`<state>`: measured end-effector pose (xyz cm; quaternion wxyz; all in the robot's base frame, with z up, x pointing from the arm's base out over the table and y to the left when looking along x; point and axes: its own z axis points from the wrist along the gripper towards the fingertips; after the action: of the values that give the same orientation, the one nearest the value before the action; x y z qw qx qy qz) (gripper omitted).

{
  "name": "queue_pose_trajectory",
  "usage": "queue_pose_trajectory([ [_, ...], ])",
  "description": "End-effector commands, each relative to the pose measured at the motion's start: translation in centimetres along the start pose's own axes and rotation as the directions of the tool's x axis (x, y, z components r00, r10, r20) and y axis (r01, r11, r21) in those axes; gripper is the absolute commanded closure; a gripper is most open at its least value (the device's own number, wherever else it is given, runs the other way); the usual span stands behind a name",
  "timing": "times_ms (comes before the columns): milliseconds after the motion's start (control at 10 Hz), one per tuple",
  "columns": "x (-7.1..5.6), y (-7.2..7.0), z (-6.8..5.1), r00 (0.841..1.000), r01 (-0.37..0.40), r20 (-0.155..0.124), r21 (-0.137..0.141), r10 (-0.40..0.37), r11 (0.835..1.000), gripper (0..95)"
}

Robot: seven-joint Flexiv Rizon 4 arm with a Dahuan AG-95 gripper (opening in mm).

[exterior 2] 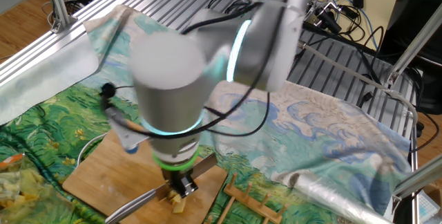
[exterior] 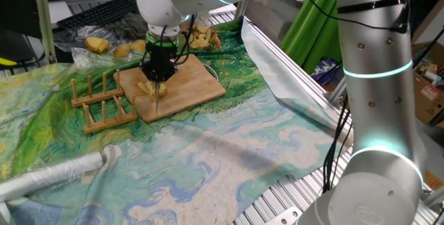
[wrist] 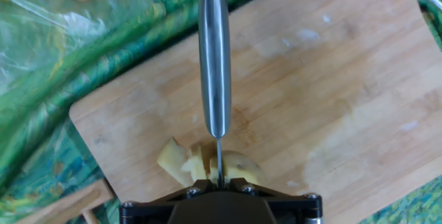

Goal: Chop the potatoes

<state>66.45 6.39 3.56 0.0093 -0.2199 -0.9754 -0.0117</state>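
Several pale-yellow potato chunks [wrist: 181, 164] lie in a small cluster at the near end of the wooden cutting board [wrist: 331, 79]. My gripper [wrist: 217, 182] stands directly over them, shut on a steel knife [wrist: 215, 58]. The knife's thin edge comes down into the middle of the cluster, with pieces on both sides of it. One fixed view shows the gripper [exterior: 158, 79] low over the potatoes [exterior: 147, 87] on the board [exterior: 198, 79]. From the other side, a chunk [exterior 2: 178, 202] shows just below the gripper [exterior 2: 181, 184], and the arm hides the rest.
A wooden rack [exterior: 104, 103] stands just left of the board. Whole potatoes in a clear plastic bag [exterior: 97, 44] and a pile of cut potato pieces lie behind the board. A foil roll [exterior: 55, 176] rests at the front left. A keyboard [exterior: 97, 13] sits at the back.
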Motion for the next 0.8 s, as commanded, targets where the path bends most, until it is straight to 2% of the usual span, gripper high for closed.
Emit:
queue_pose_trajectory([
  [100,-0.5,0.2,2.1,0.999,0.000,0.046,-0.027,0.001,1.000,95.0],
  [200,-0.5,0.1,1.8,0.999,0.009,0.041,-0.012,-0.008,1.000,95.0],
  [400,-0.4,0.0,1.4,0.998,0.003,0.062,-0.031,-0.001,1.000,95.0],
  [500,-0.8,0.1,1.4,0.997,0.001,0.071,-0.042,0.002,0.999,95.0],
  [700,-0.6,0.4,2.6,0.995,-0.010,0.094,-0.054,0.015,0.998,95.0],
  [800,-0.3,0.5,3.3,0.995,-0.008,0.095,-0.032,0.011,0.999,95.0],
])
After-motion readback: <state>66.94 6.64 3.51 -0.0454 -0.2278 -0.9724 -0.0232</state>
